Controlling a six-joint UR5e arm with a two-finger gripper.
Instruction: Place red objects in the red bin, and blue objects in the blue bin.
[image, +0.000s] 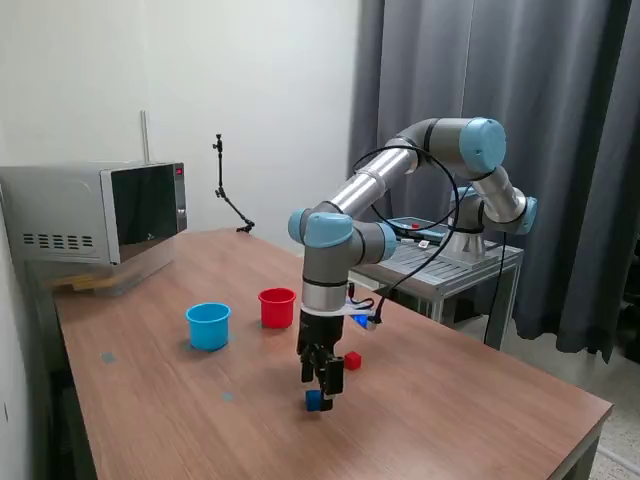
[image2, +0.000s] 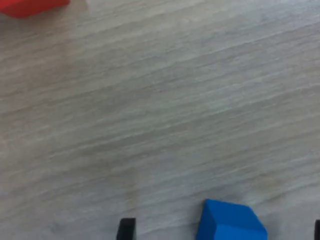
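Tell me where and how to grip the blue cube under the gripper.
Take the blue cube across two opposite flat side faces, coming straight down from above. It sits flat on the table, its top clear, and the gripper already hangs over it, jaws apart.

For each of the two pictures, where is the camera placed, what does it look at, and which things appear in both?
Exterior view: off the arm, looking across the brown wooden table; the whole grey UR5e arm shows.
Wrist view: on the wrist, facing down at the tabletop from close; only dark finger tips show.
Shared: the small dark blue cube between the open jaws, and a small red cube.
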